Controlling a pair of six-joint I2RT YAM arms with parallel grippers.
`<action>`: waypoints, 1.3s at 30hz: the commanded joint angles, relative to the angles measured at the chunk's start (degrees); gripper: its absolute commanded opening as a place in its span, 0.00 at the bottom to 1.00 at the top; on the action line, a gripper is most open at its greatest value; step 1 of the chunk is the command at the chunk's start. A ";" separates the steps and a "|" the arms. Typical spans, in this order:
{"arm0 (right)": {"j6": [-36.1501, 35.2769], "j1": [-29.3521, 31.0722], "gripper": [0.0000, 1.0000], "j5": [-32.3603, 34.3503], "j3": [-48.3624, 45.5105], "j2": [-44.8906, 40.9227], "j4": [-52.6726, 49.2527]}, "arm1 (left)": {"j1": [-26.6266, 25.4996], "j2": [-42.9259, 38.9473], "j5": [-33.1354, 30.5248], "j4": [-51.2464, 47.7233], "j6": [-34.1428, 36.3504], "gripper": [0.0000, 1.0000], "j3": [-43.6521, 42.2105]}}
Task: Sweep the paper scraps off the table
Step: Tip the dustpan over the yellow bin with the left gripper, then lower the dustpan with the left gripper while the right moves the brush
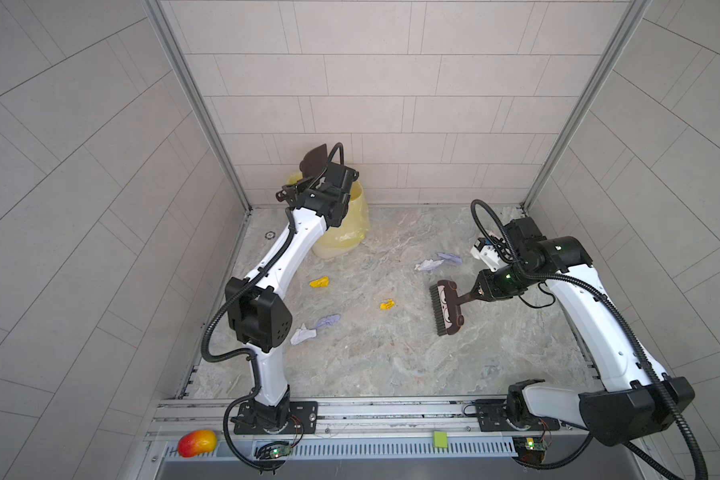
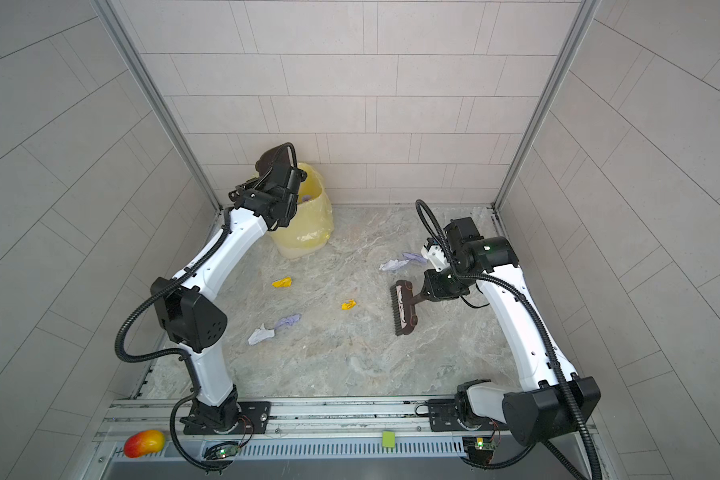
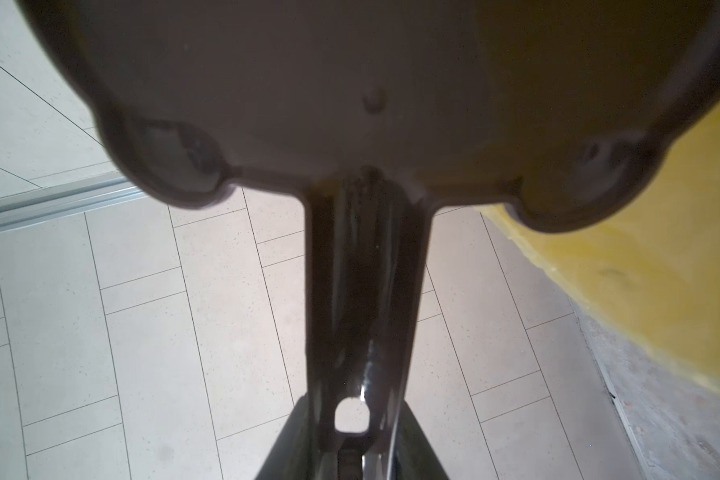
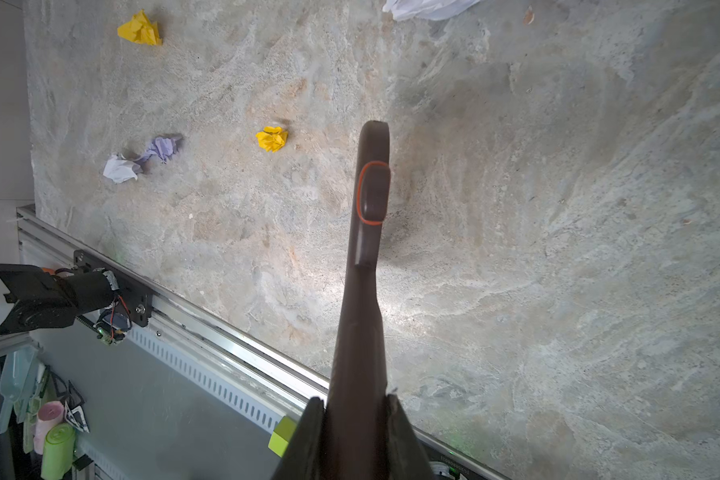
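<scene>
Several paper scraps lie on the table point(image 1: 391, 365): two yellow ones point(image 1: 319, 282) point(image 1: 387, 304), a lilac one point(image 1: 327, 321) beside a white one point(image 1: 302, 335), and a pale pair point(image 1: 429, 264) at the back right. My right gripper point(image 1: 476, 291) point(image 4: 356, 415) is shut on the handle of a brown brush point(image 1: 447, 307), whose head rests on the table just right of the nearer yellow scrap point(image 4: 272, 138). At the back left, my left gripper point(image 1: 306, 183) point(image 3: 352, 436) is shut on a brown dustpan point(image 1: 314, 160) point(image 3: 308, 83), raised and tipped over the yellow bin point(image 1: 346, 224).
The yellow-bagged bin point(image 2: 308, 224) stands in the back left corner against the tiled wall, with a lilac scrap point(image 2: 306, 197) inside. A red-yellow mango toy point(image 1: 197, 443) and a small green square point(image 1: 440, 439) sit on the front rail. Metal rails edge the table.
</scene>
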 commanded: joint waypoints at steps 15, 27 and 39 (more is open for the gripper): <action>-2.23 1.12 0.00 8.35 5.55 -0.38 -1.72 | -1.73 -4.89 3.93 -9.94 -16.41 0.00 8.32; -14.31 16.35 0.00 35.94 13.00 4.69 7.99 | -12.52 -10.48 23.83 -28.74 -48.47 0.00 7.55; -33.72 25.27 0.00 41.62 7.23 8.49 27.13 | -13.18 -27.31 35.00 -29.55 -68.10 0.00 -22.33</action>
